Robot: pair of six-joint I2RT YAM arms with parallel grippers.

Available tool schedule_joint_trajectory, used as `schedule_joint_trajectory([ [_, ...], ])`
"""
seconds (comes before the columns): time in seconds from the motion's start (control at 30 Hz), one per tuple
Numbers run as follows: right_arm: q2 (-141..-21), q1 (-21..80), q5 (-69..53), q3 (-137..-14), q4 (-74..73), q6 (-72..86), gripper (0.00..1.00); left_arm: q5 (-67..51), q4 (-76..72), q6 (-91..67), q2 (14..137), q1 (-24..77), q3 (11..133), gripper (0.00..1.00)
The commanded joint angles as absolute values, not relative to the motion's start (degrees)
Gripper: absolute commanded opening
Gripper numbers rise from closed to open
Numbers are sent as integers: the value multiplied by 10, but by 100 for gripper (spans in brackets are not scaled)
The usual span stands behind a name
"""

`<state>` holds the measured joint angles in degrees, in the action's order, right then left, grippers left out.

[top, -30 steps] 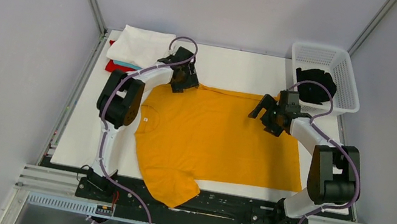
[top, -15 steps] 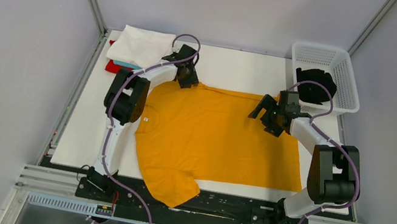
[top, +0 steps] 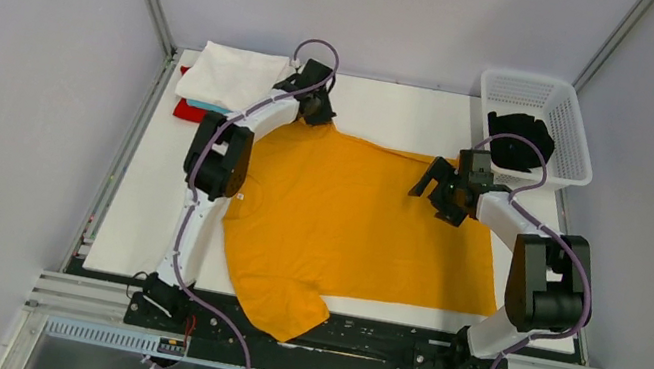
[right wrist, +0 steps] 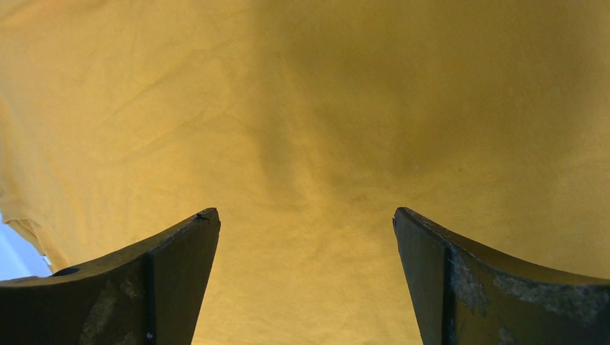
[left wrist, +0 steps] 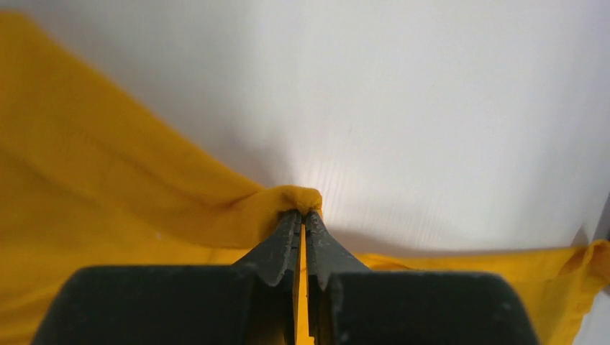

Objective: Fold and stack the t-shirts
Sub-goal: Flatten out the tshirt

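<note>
Cloth is bunching between the jaws of your left gripper [left wrist: 303, 215]: they are pressing almost together on a small peak of the mustard-yellow t-shirt [top: 357, 220] at its far left corner, and the fabric is sloping away from that pinch toward the rest of the garment. The shirt is lying spread across the middle of the white table [top: 398, 106], with its collar and small neck label facing the left arm and one sleeve reaching past the near edge. Your right gripper [right wrist: 306, 215] is sitting wide open over the shirt's far right part, fingers well apart, yellow cloth filling the view between them and nothing held. You cannot tell from these views whether its tips are touching the fabric. At the far left corner a folded white t-shirt [top: 230, 76] is resting on a light-blue t-shirt [top: 207, 107] and a red t-shirt [top: 186, 110], just beside the left gripper. A black t-shirt [top: 519, 139] is lying inside the white basket [top: 573, 121] at the far right.
</note>
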<state>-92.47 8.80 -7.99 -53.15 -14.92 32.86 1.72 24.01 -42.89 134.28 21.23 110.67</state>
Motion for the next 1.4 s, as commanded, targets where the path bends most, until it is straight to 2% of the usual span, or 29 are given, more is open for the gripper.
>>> schedule_joint_trajectory([
  [0.0,-919,91,-61,-554,-155,317,100,-5,227,-380,1410,203,1231,3],
  [0.13,-918,91,-60,-555,-158,316,100,-74,213,-331,1495,203,1368,16],
  [0.17,-917,91,-61,-555,-158,315,99,-80,211,-333,1508,203,1390,24],
  [0.23,-916,91,-61,-555,-160,315,99,-92,181,-336,1503,203,1386,47],
  [0.27,-915,91,-60,-554,-161,315,99,-94,161,-338,1493,203,1371,66],
  [0.37,-911,91,-61,-553,-161,316,100,-104,134,-332,1457,204,1339,76],
  [0.43,-911,91,-61,-552,-162,316,100,-107,140,-320,1434,206,1331,98],
  [0.67,-903,91,-57,-550,-166,314,100,-46,137,-309,1330,215,1222,99],
  [0.87,-896,91,-60,-547,-166,311,100,50,86,-386,1253,215,1048,99],
  [1.2,-893,91,-60,-546,-167,309,100,37,120,-489,1349,200,1126,99],
  [1.37,-892,91,-61,-547,-167,308,99,44,90,-517,1368,191,1120,99],
])
